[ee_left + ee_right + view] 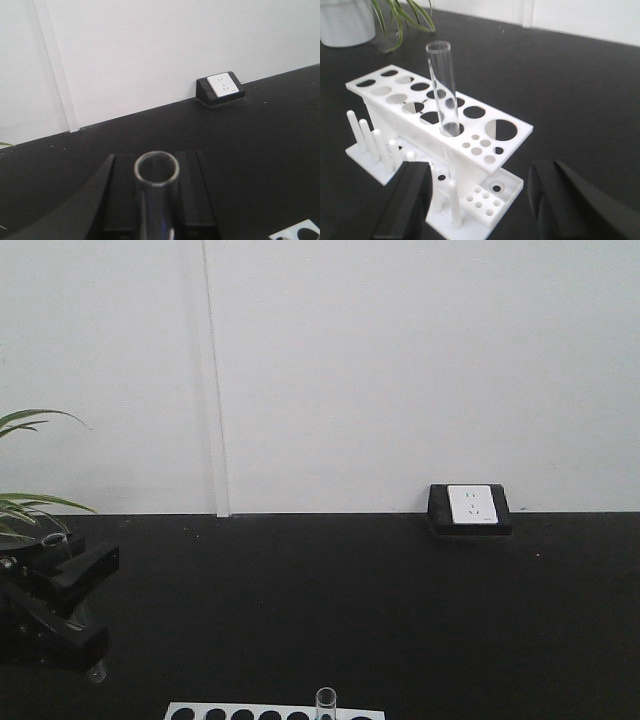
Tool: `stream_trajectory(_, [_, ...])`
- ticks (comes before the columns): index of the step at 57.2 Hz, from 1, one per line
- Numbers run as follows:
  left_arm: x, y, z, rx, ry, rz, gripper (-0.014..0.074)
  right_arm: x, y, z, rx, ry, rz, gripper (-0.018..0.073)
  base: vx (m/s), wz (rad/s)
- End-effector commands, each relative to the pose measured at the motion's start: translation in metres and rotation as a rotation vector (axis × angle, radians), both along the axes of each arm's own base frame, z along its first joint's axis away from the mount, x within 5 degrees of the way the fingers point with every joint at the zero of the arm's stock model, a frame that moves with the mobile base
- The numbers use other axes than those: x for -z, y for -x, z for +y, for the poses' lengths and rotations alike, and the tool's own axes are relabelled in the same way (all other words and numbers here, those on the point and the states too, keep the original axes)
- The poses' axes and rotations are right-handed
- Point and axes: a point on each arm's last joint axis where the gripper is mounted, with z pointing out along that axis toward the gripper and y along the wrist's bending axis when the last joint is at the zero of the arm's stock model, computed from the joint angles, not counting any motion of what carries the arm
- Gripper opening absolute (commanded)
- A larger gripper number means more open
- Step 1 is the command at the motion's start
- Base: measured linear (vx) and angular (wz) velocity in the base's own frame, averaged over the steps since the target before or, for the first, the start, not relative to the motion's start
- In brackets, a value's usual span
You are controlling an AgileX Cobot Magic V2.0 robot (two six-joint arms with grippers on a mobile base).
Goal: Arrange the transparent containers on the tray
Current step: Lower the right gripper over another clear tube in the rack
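Observation:
My left gripper (156, 172) is shut on a clear glass test tube (156, 172); its open rim faces the camera between the two black fingers (122, 192). From the front, this gripper (80, 605) hangs at the far left above the black table, the tube (57, 543) slanting through it. A second test tube (443, 90) stands upright in a hole of the white holed rack (485, 131); its rim (326, 700) shows at the bottom edge in the front view. My right gripper (480, 200) is open just in front of the rack, holding nothing. The yellow tray is out of view.
The rack (275, 712) sits at the near edge of the black table. A white socket block (471, 507) stands against the back wall. A potted plant (400, 17) and white pot (345, 22) stand beyond the rack's far end; its leaves (30, 505) reach in at left.

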Motion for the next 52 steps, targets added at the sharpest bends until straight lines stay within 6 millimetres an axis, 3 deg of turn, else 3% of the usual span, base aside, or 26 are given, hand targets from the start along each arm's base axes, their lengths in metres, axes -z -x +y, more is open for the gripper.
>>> stream_trajectory(1, [-0.024,0.003,-0.001,0.013,0.064,-0.118,0.0113,-0.015,-0.015,0.016,-0.008,-0.071,-0.101,0.0518,0.00,0.00])
stream_trajectory(12, [-0.024,0.003,-0.001,0.013,0.064,-0.118,0.0113,-0.020,-0.041,0.047,-0.049,-0.064,-0.132,0.0524,0.00,0.00])
stream_trajectory(30, [-0.024,0.003,-0.001,0.013,0.064,-0.118,0.0113,-0.022,-0.073,0.081,-0.053,-0.108,-0.152,0.0524,0.00,0.00])
stream_trajectory(42, [-0.024,0.003,-0.001,0.013,0.064,-0.118,0.0113,-0.011,-0.080,0.087,-0.050,-0.088,-0.117,0.0508,0.00,0.00])
stream_trajectory(52, [-0.024,0.003,-0.001,0.013,0.064,-0.118,0.0113,-0.010,-0.080,0.087,-0.051,-0.087,-0.118,0.0391,0.00,0.00])
